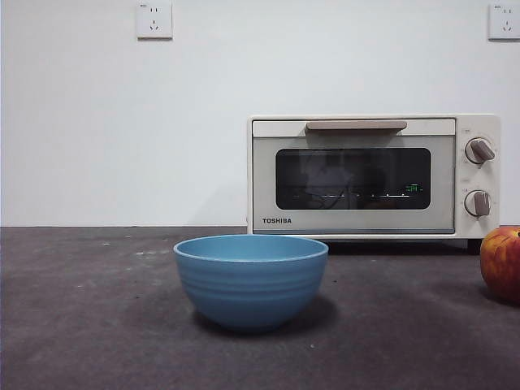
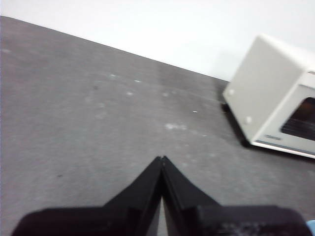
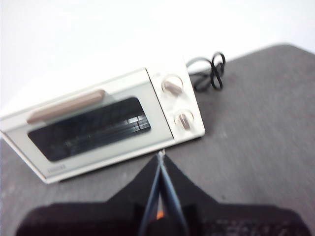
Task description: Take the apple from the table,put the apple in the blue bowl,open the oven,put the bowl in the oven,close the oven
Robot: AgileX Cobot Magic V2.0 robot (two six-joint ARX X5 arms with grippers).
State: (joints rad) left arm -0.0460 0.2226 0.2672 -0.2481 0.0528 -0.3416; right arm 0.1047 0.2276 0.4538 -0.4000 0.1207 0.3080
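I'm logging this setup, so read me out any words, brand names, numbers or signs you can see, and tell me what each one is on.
"TOSHIBA": on the oven, at the lower left corner of its door front.
Small marks beside the two knobs: too small to read.
Greenish glint in the door glass: not readable.
Wall sockets: no readable text.
The blue bowl and the apple: no text.

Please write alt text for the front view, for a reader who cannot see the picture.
A light-blue bowl stands empty-looking on a dark grey table, in front of a cream Toshiba oven whose glass door is closed. A red apple sits on the table at the picture's right edge, partly cut off; no arm shows.
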